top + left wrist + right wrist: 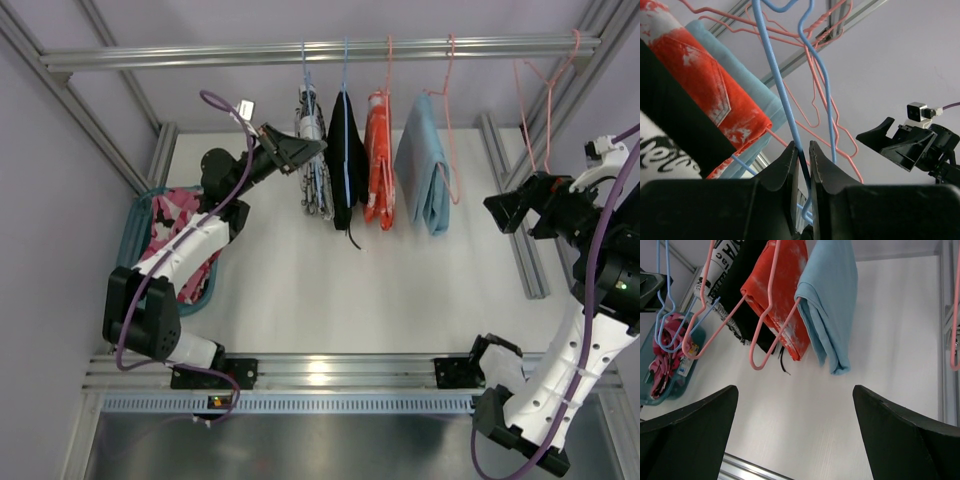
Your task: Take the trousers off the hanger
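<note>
White trousers with dense black print (315, 165) hang on the leftmost blue hanger (305, 80) on the rail. My left gripper (312, 150) sits right beside them, just under the rail. In the left wrist view its jaws (802, 148) are shut on a blue hanger wire (775, 75), and the printed trousers (660, 155) show at the lower left. Pink printed trousers (170, 235) lie in the teal basket (135, 225) at the left. My right gripper (508, 212) hangs open at the right, holding nothing, its fingers (690, 420) wide apart above the table.
Black trousers (346, 160) on a second blue hanger, red-orange trousers (379, 170) and light blue trousers (425, 165) on pink hangers hang further right. Empty pink hangers (545, 100) hang at the rail's right end. Metal frame posts (520, 230) flank the white table.
</note>
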Robot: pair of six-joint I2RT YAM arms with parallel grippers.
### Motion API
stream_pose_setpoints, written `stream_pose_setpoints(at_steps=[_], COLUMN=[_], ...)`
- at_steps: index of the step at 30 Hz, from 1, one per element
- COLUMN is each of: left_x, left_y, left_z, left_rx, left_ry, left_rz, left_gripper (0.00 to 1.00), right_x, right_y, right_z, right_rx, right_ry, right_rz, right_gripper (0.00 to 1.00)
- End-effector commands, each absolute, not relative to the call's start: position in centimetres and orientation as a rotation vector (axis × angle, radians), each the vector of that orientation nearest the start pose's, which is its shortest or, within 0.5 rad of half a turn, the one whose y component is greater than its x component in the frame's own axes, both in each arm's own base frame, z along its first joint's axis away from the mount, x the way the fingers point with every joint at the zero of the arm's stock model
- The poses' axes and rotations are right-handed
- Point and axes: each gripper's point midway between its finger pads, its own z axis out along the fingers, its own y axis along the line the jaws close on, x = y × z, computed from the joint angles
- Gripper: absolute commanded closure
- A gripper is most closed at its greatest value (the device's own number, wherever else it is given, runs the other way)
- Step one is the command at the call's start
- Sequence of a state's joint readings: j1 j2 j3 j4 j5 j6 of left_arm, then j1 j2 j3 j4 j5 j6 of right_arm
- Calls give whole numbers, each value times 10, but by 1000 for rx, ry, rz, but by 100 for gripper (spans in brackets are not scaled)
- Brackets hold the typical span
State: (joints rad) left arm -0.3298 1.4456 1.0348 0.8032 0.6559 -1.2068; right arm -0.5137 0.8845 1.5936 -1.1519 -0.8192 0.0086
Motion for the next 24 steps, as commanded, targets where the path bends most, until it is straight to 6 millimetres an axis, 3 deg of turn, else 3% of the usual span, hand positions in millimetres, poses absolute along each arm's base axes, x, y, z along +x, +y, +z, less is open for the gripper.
stream_pose_setpoints(at_steps=[1,13,19,24], left_x=[324,287,273,257], left_y=[-264,-240,-235,-231], left_z=[453,545,544,517], left_rx=[219,261,257,244], left_ry=[1246,990,998,1059], left_rz=[-1699,-1649,-1650,-1646], left_gripper=[97,100,100,100], right_x=[199,204,199,197], right_y=[38,46,56,67], right_z=[422,430,441,463], right_rx=[-50,-62,-119,-114], right_ry=[1824,1779,1735,1665], right_rz=[466,542,584,678], right_gripper=[1,1,1,1])
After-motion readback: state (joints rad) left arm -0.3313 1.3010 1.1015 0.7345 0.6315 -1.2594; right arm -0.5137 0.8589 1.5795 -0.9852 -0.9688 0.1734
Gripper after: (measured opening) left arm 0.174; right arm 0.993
